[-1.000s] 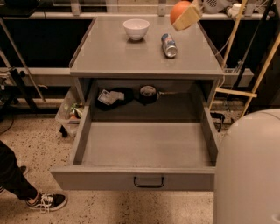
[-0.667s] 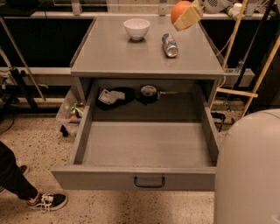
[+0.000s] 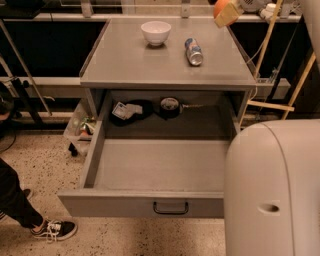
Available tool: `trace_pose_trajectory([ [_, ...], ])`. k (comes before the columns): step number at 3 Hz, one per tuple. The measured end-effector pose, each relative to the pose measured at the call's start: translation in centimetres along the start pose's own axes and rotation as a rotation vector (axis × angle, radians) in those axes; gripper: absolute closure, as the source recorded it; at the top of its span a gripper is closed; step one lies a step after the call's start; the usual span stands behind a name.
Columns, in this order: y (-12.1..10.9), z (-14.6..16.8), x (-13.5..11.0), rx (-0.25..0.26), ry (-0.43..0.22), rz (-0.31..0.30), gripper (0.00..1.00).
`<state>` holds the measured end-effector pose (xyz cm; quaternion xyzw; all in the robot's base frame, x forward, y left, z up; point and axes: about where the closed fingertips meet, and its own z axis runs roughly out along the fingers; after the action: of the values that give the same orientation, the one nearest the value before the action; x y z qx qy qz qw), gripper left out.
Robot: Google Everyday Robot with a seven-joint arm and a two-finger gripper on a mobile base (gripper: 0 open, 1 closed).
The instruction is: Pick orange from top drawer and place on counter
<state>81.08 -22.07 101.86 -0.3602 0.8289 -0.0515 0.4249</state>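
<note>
The orange is at the top right edge of the view, held in my gripper above the back right corner of the counter. One beige finger shows against the orange; the rest of the gripper is cut off by the frame. The top drawer is pulled fully open below the counter, with a dark handle at the centre of its front panel. Its front floor is bare.
A white bowl and a silver-blue can lying on its side are on the counter. A dark pouch with a packet and a round dark object lie at the drawer's back. My pale body fills the lower right. A person's shoe is at the lower left.
My gripper with the orange has moved away and a little to the right, so it is now partly out of the top of the view. My pale arm now reaches further left; nothing else moved.
</note>
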Motion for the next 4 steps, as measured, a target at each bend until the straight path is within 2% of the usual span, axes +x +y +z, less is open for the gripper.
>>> trace_pose_trajectory([
  [1, -2.0, 3.0, 3.3, 0.058, 0.078, 0.060, 1.00],
  [2, -0.8, 6.9, 7.3, 0.007, 0.156, 0.103, 1.00],
  [3, 2.5, 10.2, 10.4, -0.108, 0.220, 0.105, 1.00],
  [4, 3.1, 10.7, 11.0, -0.129, 0.235, 0.106, 0.85],
])
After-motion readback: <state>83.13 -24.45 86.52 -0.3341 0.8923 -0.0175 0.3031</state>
